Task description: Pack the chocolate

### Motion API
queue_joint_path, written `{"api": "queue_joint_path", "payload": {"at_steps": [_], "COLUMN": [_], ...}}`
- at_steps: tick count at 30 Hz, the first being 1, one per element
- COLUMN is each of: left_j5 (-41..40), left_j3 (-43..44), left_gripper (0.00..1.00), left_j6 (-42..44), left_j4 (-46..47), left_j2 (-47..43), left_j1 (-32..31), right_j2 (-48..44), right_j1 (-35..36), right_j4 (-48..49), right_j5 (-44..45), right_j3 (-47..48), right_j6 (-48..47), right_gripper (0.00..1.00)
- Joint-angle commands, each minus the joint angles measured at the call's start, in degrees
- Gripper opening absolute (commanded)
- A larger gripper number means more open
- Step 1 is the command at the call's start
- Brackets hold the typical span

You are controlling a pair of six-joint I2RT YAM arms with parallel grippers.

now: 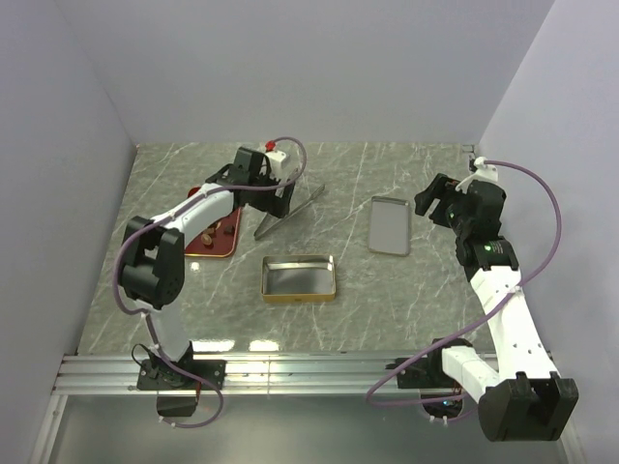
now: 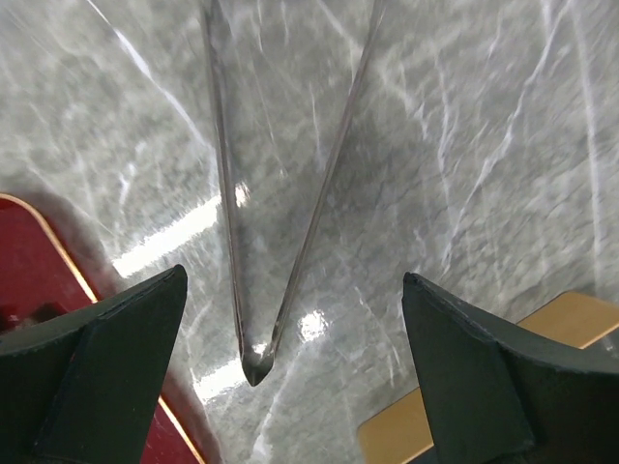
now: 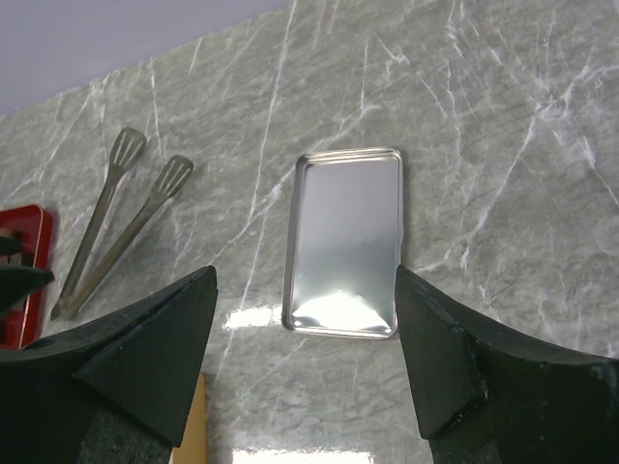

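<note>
The chocolate (image 1: 213, 233) shows as a few small dark lumps on a red tray (image 1: 197, 245) at the left. A gold tin (image 1: 300, 278) lies open at the table's middle, and its silver lid (image 1: 390, 225) lies to the right. Metal tongs (image 1: 290, 207) rest between the tray and the lid. My left gripper (image 1: 275, 205) hovers open over the tongs' hinge end (image 2: 253, 365), with the fingers wide on either side and touching nothing (image 2: 293, 275). My right gripper (image 1: 435, 199) is open to the right of the lid, empty (image 3: 305, 273).
In the left wrist view the red tray's corner (image 2: 34, 295) lies at the left and the gold tin's rim (image 2: 571, 314) at the right. The right wrist view also shows the tongs (image 3: 116, 224) and the tray's edge (image 3: 24, 256). Walls close in the table.
</note>
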Motion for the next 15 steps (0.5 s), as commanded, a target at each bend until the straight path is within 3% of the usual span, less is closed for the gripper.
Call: {"api": "queue_joint_path", "payload": {"at_steps": [1,15], "left_j5": [1.73,-4.33], "left_j3": [2.06,-1.46], "left_gripper": [0.99,0.99], "left_j6": [2.8,2.37], "left_j4": [-1.5,3.95], "left_j2": [1.9,5.24], "left_j1": [-0.46,-0.99], "right_j2": [-1.06,0.79], "right_j1": [0.25,0.34], "right_j4": [0.19,0.28], "right_j5": [1.06,0.01], "right_j3": [-0.31,0.66], "right_j6": [-0.95,-0.68], "right_gripper": [0.81,0.8]}}
